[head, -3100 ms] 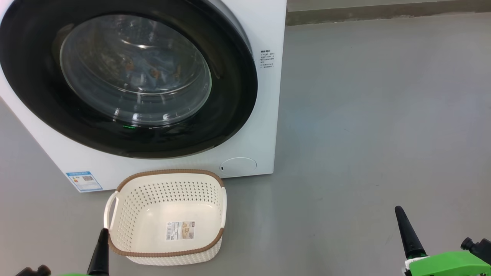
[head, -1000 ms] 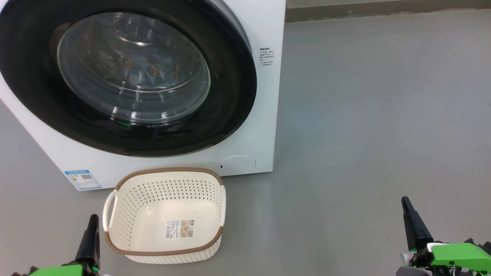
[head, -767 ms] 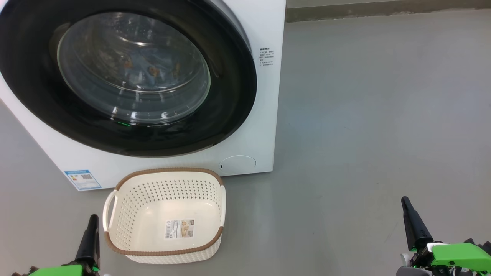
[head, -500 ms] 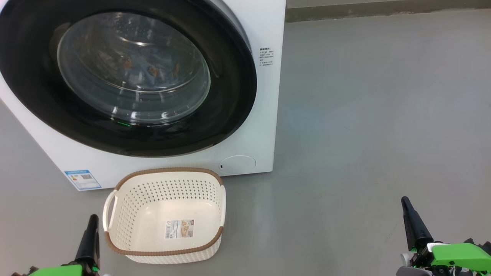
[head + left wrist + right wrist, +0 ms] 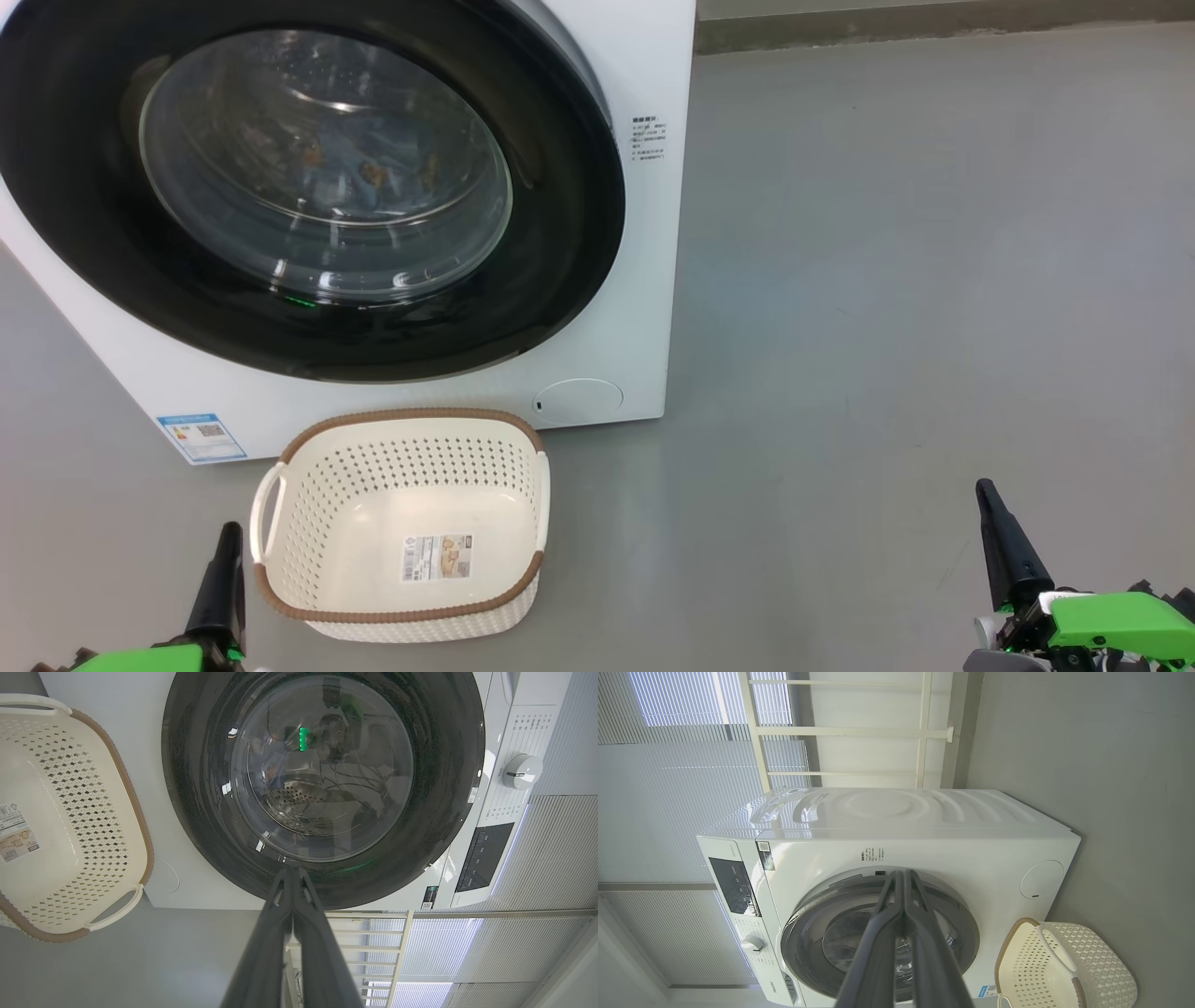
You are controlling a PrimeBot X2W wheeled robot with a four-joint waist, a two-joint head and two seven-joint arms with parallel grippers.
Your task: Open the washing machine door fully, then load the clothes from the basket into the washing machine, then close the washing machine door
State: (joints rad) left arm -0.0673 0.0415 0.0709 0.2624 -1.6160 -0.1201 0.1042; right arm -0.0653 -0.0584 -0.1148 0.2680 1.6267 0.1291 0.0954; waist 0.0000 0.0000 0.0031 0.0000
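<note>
**On the grey floor [image 5: 887,280]: washing machine door [image 5: 313,182] shut, clothes [image 5: 373,170] inside, both grippers pinched closed**

In the head view, the washing machine [image 5: 644,308] stands at the upper left with its door lying flush against the white front. Behind the glass bowl, light blue fabric with small orange-brown figures lies in the drum. The basket [image 5: 411,416] sits on the floor just in front of the machine, below the door, between the blue energy sticker [image 5: 201,437] and the round service flap [image 5: 579,399]. A label sticker [image 5: 437,557] lies on its bottom. The left gripper [image 5: 229,532] rises at the lower left, near the basket's left handle, fingers pressed together on nothing. The right gripper [image 5: 982,490] rises at the lower right, well apart from basket and machine, also pressed shut and holding nothing.

In the left wrist view, the two dark fingers meet at their tips in front of the door's black ring. The basket shows at the left edge, and a white dial [image 5: 522,771] and a dark control panel [image 5: 483,856] show at the right.

In the right wrist view, the fingers meet tip to tip before the door's rim, and the basket sits at the lower right beside the machine.
</note>
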